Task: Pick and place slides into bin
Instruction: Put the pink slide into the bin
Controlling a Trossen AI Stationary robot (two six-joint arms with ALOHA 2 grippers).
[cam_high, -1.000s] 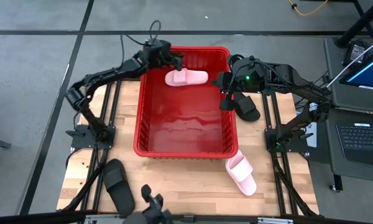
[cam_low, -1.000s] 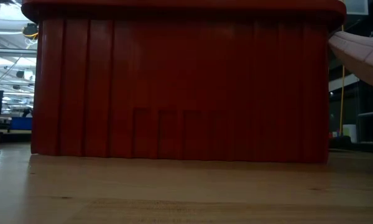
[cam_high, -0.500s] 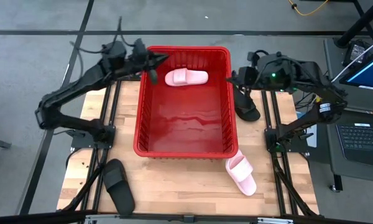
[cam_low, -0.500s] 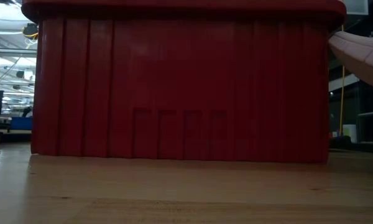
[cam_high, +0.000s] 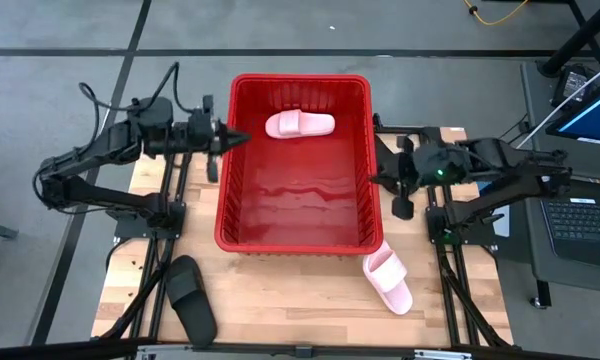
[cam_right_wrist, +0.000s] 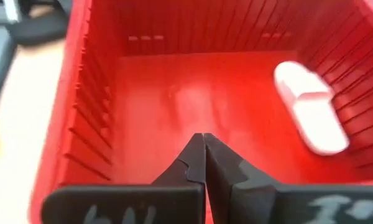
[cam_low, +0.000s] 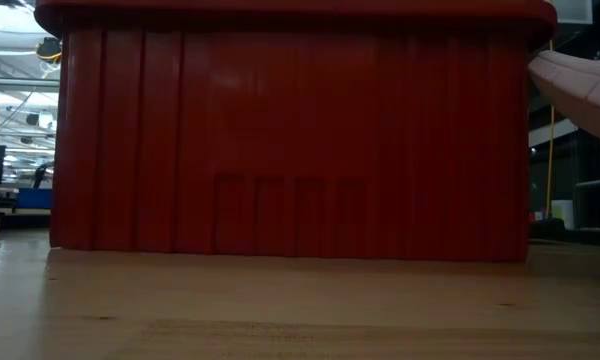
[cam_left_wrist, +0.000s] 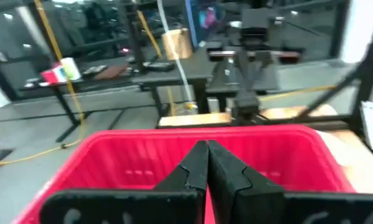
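The red bin (cam_high: 295, 215) stands mid-table. It fills the low view (cam_low: 290, 140). One pale pink slide (cam_high: 300, 124) lies on the bin's floor at its far end, and also shows in the right wrist view (cam_right_wrist: 311, 115). The other pink slide (cam_high: 388, 282) lies on the table at the bin's near right corner. A black slide (cam_high: 190, 298) lies at the near left. A dark shape (cam_high: 403, 204) under my right arm may be the second black slide. My left gripper (cam_high: 238, 138) is shut and empty at the bin's left rim. My right gripper (cam_high: 376, 178) is shut and empty at the right rim.
The bin's tall ribbed walls (cam_left_wrist: 174, 155) stand between the two grippers. A laptop (cam_high: 580, 215) and a screen sit beyond the table's right edge. Bare wood shows at the table's near side (cam_high: 290, 300). Benches and stands fill the room behind.
My left gripper has drawn back from above the pink slide at the bin's far end, toward the table's left and near edges, out to the bin's left rim. My right gripper has moved along the bin's right side toward the near edge. The pink slide in the bin has stayed put.
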